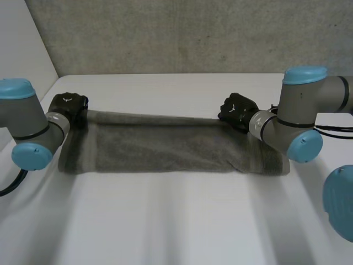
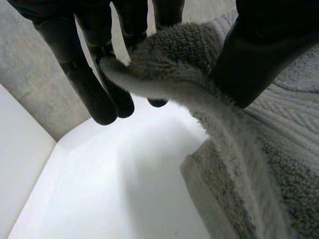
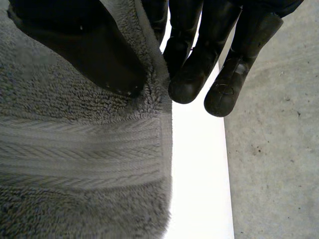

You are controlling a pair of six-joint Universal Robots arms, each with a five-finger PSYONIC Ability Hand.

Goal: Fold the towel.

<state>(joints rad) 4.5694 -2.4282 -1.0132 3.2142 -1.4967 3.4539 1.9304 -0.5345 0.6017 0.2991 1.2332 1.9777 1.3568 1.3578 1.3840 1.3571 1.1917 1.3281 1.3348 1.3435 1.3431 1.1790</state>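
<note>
A grey towel [image 1: 165, 146] lies stretched crosswise on the white table [image 1: 176, 221], its far edge lifted off the surface between my two hands. My left hand [image 1: 67, 105] grips the far left corner; in the left wrist view its thumb [image 2: 259, 59] pinches the towel's edge [image 2: 169, 64] against the fingers [image 2: 94, 94]. My right hand [image 1: 238, 110] holds the far edge a little inward of the right corner; in the right wrist view its thumb [image 3: 94, 55] presses the towel [image 3: 79, 164] against the fingers [image 3: 192, 74]. The near edge rests on the table.
A grey concrete wall [image 1: 182, 33] rises behind the table's far edge. A white panel [image 1: 22, 49] stands at the left. Bare white tabletop lies in front of the towel.
</note>
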